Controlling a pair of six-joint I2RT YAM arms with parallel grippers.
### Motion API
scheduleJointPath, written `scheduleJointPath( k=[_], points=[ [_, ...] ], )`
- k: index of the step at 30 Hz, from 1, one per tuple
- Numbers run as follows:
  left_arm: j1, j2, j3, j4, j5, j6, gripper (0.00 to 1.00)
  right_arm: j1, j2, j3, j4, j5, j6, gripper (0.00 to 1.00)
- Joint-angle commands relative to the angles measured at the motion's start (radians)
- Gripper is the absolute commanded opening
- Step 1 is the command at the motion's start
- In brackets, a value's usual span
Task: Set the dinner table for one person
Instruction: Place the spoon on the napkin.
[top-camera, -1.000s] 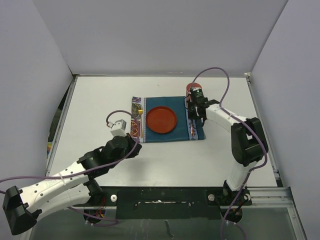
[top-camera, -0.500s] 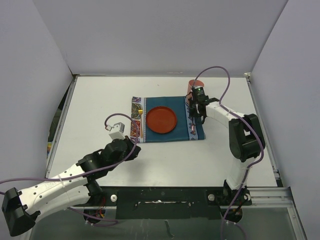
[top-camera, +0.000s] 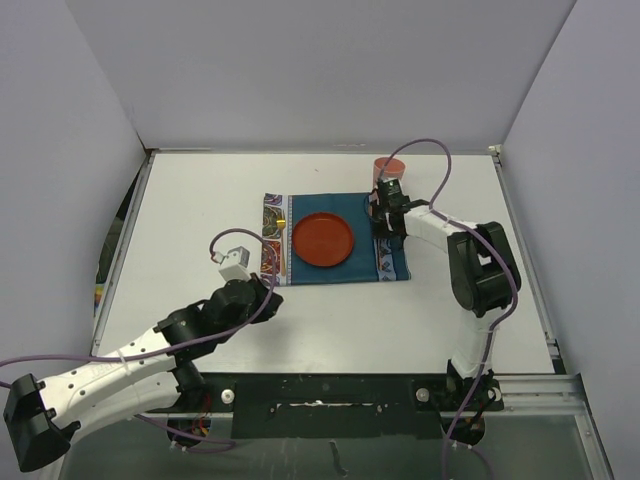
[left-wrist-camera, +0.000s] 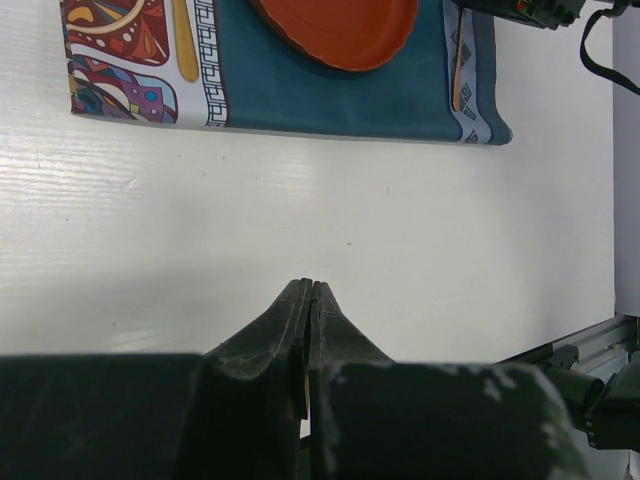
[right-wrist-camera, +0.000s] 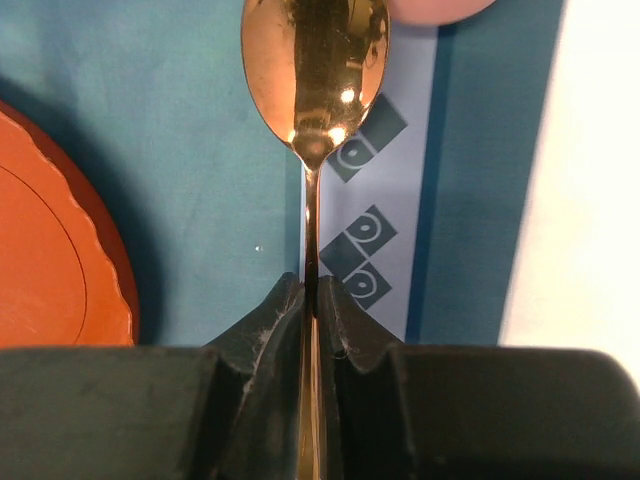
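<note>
Right wrist: right gripper (right-wrist-camera: 312, 290) pinching the thin handle of a gold spoon (right-wrist-camera: 315, 60). The spoon's bowl sticks out just ahead of the fingertips, over the patterned strip of the teal placemat (right-wrist-camera: 200, 150). Orange plate (right-wrist-camera: 50, 260) to the claw's left, edge of a salmon cup (right-wrist-camera: 440, 8) just past the spoon bowl. Left wrist: left gripper (left-wrist-camera: 307, 292) pressed together, nothing in it, over bare dinner table (left-wrist-camera: 420, 260). Placemat edge ahead, gold utensil (left-wrist-camera: 183, 45) on its patterned end, ahead-left.

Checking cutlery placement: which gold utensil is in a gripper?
The spoon, its handle pinched by the right gripper at the placemat's right end; the other utensil lies free at the left end.
</note>
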Motion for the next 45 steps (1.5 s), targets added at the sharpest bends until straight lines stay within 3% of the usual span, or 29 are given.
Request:
scheduleJointPath(
  k=[1, 28, 31, 35, 38, 45],
  points=[
    [-0.014, -0.02, -0.01, 0.048, -0.008, -0.033, 0.0, 0.025, 0.011, -0.007, 0.074, -0.015, 0.057, 0.0],
    [-0.037, -0.043, -0.052, 0.055, -0.018, -0.071, 0.0, 0.045, 0.066, 0.014, 0.05, -0.024, -0.007, 0.0],
    [-0.036, -0.05, -0.061, 0.056, -0.018, -0.074, 0.0, 0.048, 0.04, 0.004, 0.033, -0.02, -0.001, 0.04],
    [-0.037, -0.062, -0.081, 0.07, -0.015, -0.087, 0.0, 0.058, -0.017, -0.036, 0.038, -0.006, -0.002, 0.31],
    [-0.038, -0.069, -0.095, 0.088, -0.015, -0.095, 0.0, 0.062, -0.055, -0.049, 0.039, 0.005, -0.003, 0.43],
    [-0.04, -0.073, -0.091, 0.089, -0.005, -0.088, 0.0, 0.062, -0.126, -0.053, 0.033, 0.028, -0.012, 0.44]
  ],
)
